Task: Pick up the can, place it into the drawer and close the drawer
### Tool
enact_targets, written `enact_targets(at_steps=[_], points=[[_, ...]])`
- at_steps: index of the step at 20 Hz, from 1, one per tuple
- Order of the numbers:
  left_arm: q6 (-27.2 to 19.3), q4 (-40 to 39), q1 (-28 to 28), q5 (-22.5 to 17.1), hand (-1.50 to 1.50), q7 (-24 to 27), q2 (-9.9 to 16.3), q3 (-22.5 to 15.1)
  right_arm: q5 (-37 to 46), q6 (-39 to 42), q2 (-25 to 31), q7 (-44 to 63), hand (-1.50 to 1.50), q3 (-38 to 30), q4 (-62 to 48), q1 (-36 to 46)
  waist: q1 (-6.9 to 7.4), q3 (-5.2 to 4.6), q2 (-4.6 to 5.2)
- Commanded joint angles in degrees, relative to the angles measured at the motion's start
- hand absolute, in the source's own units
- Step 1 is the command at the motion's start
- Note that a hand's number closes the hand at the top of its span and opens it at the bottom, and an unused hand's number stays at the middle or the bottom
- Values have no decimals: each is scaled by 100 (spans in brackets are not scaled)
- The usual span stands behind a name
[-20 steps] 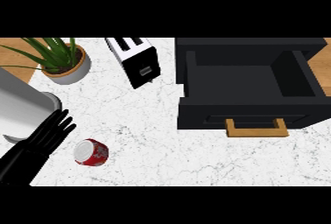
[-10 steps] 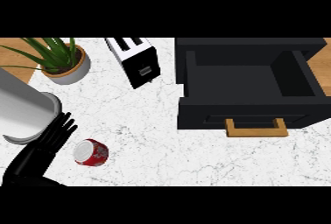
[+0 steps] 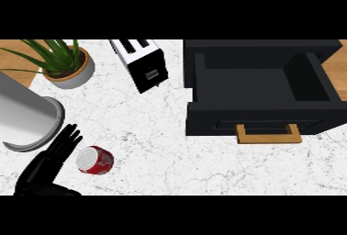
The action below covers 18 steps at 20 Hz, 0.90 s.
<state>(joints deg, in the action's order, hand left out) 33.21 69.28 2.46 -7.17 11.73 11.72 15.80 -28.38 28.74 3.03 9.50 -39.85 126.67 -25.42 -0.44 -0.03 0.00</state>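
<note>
A red can (image 3: 95,160) stands upright on the white marble counter (image 3: 163,156) at the lower left, its silver end facing up. My left hand (image 3: 49,164) comes in from the lower edge just left of the can, open, with straight fingers (image 3: 64,141) pointing up along the can's left side. I cannot tell whether it touches the can. The black drawer (image 3: 261,87) stands pulled open at the upper right, with nothing inside and a wooden handle (image 3: 268,134) on its front. My right hand does not show.
A large grey cylinder (image 3: 25,117) lies at the left edge just above my hand. A potted green plant (image 3: 68,66) stands at the upper left, and a black-and-white toaster (image 3: 143,64) sits beside it. Bare counter stretches between the can and the drawer.
My left hand has shifted right and turned its fingers upward, closing in beside the can. The can and the drawer have not moved.
</note>
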Motion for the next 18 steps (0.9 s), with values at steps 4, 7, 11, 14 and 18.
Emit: enact_targets(at_steps=[4,7,11,14,18], points=[[166,-1170,-205,462,-150,830,240,-58,545,-90,-285,-192,-150,351,35,-2,7,1,0],[168,-2099,-841,440,-150,1123,340,84,98,272,144,-117,-150,-239,-566,333,-6,0,4],[18,-2640,-775,844,-150,1841,172,-160,-44,264,148,-11,-150,-415,-443,348,-2,-1,5],[-68,-2783,-1192,655,-150,1373,61,-148,-143,201,-11,403,-150,-277,-24,296,4,1,1],[-88,-3338,-1281,812,-150,1899,-1,-229,-202,299,-253,305,-150,-440,19,185,-6,0,1]])
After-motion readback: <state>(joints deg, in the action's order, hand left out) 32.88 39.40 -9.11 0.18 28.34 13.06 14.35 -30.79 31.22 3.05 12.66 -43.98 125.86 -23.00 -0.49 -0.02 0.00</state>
